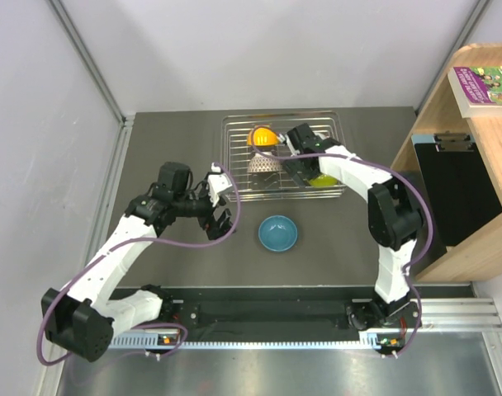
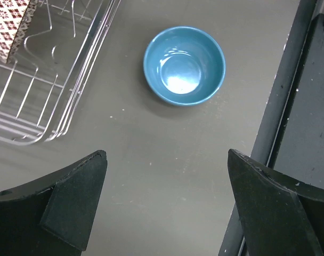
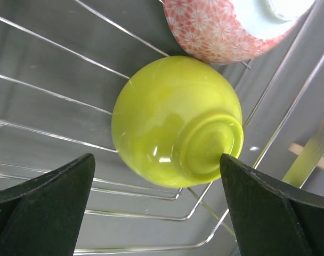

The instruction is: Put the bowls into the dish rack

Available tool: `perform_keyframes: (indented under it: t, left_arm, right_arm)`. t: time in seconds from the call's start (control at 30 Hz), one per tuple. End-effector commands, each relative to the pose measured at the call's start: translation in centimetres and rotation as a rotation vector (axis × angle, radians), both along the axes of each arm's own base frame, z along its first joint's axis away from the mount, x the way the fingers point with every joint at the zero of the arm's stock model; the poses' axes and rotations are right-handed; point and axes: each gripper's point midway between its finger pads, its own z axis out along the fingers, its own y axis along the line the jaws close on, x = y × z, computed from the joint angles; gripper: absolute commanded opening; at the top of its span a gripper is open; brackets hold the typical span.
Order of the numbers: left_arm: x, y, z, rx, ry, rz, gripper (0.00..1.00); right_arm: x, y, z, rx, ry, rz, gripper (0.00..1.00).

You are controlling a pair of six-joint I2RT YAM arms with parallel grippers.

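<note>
The silver wire dish rack [image 1: 234, 132] stands at the back middle of the table. In it are an orange bowl [image 1: 261, 135], a mosaic bowl [image 1: 266, 164] and a lime green bowl [image 1: 322, 180]. My right gripper [image 1: 305, 172] is open over the rack. In the right wrist view the lime bowl [image 3: 172, 120] lies tilted on the rack bars [image 3: 45, 96], ahead of and between my spread fingers [image 3: 45, 208], untouched. A pinkish bowl [image 3: 215, 32] sits beside it. The blue bowl [image 1: 278, 233] stands upright on the table. My left gripper [image 1: 230, 210] is open and empty, left of it. The blue bowl [image 2: 184, 65] lies ahead of that gripper [image 2: 167, 153].
A wooden shelf [image 1: 474, 165] with a book [image 1: 486, 82] and a black clipboard [image 1: 461, 190] stands at the right. A black rail [image 1: 276, 313] runs along the near edge; it also shows in the left wrist view [image 2: 306, 133]. The rack's corner [image 2: 50, 96] and the mosaic bowl [image 2: 7, 24] show there too.
</note>
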Motion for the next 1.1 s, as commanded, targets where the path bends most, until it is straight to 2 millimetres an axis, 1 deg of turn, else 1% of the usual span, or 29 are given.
perform_keyframes:
  t: [0.0,0.03,0.07,0.1,0.13,0.17,0.2,0.23,0.27,0.3,0.33,0.37,0.4,0.43,0.47,0.5,0.53,0.6,0.63,0.7,0.73,0.8,0.83,0.9,0.93,0.97,1.07]
  left_arm:
    - [0.7,-1.3,-1.1,-0.011,-0.002,-0.021,0.99]
    - [0.7,-1.9,-1.8,0.001,0.015,-0.03,0.99]
    - [0.9,-2.2,-2.0,0.006,0.015,-0.03,0.99]
    - [1.2,-2.4,-2.5,0.026,0.014,-0.021,0.99]
    - [1.0,-3.2,-3.3,0.043,0.026,-0.044,0.99]
    - [1.1,-3.5,-3.7,0.057,0.031,-0.048,0.99]
    - [1.2,-3.9,-3.8,0.064,0.036,-0.055,0.99]
    - [1.0,-4.5,-4.6,0.081,0.053,-0.072,0.99]
    - [1.2,-4.8,-4.6,0.087,0.056,-0.076,0.99]
    - [1.3,-5.2,-4.7,0.093,0.056,-0.084,0.99]
    - [1.0,-5.9,-5.4,0.11,0.065,-0.103,0.99]
    - [1.3,-6.3,-5.3,0.113,0.056,-0.107,0.99]
    - [1.3,-6.7,-5.6,0.122,0.056,-0.112,0.99]
    - [1.1,-7.3,-6.4,0.141,0.068,-0.124,0.99]
    - [1.4,-7.8,-6.4,0.145,0.059,-0.125,0.99]
    - [1.2,-8.4,-6.8,0.154,0.059,-0.137,0.99]
    - [1.3,-8.7,-7.7,0.172,0.078,-0.143,0.99]
    - [1.7,-9.5,-7.8,0.172,0.077,-0.151,0.99]
    - [1.8,-9.8,-8.4,0.179,0.093,-0.153,0.99]
    - [2.5,-10.6,-7.9,0.163,0.075,-0.153,0.99]
    - [2.8,-10.8,-8.4,0.17,0.081,-0.146,0.99]
    - [3.7,-11.4,-8.2,0.161,0.06,-0.137,0.99]
    - [3.9,-11.5,-8.8,0.166,0.066,-0.135,0.99]
    - [4.4,-11.8,-9.2,0.169,0.065,-0.128,0.99]
    - [4.6,-11.9,-10.0,0.179,0.075,-0.123,0.99]
    - [4.9,-12.1,-10.2,0.181,0.074,-0.12,0.99]
    - [5.2,-12.4,-11.5,0.192,0.086,-0.119,0.99]
  right_arm:
    - [-1.0,3.5,7.2,0.259,-0.052,0.115,1.0]
    - [-1.0,4.0,8.2,0.29,-0.064,0.131,1.0]
    - [-1.2,4.1,9.7,0.31,-0.091,0.14,1.0]
    - [-1.2,4.2,10.5,0.327,-0.107,0.15,1.0]
    - [-1.1,4.2,11.5,0.348,-0.125,0.156,1.0]
    - [-1.2,4.1,12.9,0.373,-0.154,0.161,1.0]
    - [-1.2,4.0,13.5,0.39,-0.165,0.163,1.0]
    - [-1.0,3.6,14.1,0.4,-0.177,0.156,1.0]
    - [-1.1,3.2,14.9,0.408,-0.193,0.154,1.0]
    - [-1.0,2.9,15.2,0.41,-0.2,0.152,1.0]
    - [-0.9,2.4,15.6,0.421,-0.207,0.146,1.0]
    - [-0.9,2.0,16.3,0.429,-0.222,0.145,1.0]
    - [-0.8,1.8,16.4,0.439,-0.221,0.145,1.0]
    - [-0.7,1.2,16.8,0.447,-0.231,0.134,1.0]
    - [-0.8,0.8,17.4,0.453,-0.244,0.13,1.0]
    - [-0.9,0.8,17.8,0.472,-0.245,0.139,1.0]
    - [-0.9,0.4,18.3,0.48,-0.256,0.135,1.0]
    - [-1.0,-0.3,18.5,0.49,-0.262,0.123,1.0]
    - [-1.2,-0.4,18.8,0.497,-0.269,0.124,1.0]
    - [-1.4,-0.7,18.6,0.502,-0.265,0.12,1.0]
    - [-1.5,-1.0,18.9,0.504,-0.273,0.116,1.0]
    - [-1.7,-1.3,18.8,0.51,-0.272,0.114,1.0]
    - [-2.0,-1.3,19.1,0.517,-0.279,0.118,1.0]
    - [-2.1,-1.3,19.3,0.527,-0.283,0.12,1.0]
    - [-2.3,-1.4,19.6,0.533,-0.287,0.122,1.0]
    - [-2.4,-1.3,19.7,0.537,-0.287,0.124,1.0]
    - [-2.8,-1.3,20.1,0.548,-0.293,0.134,1.0]
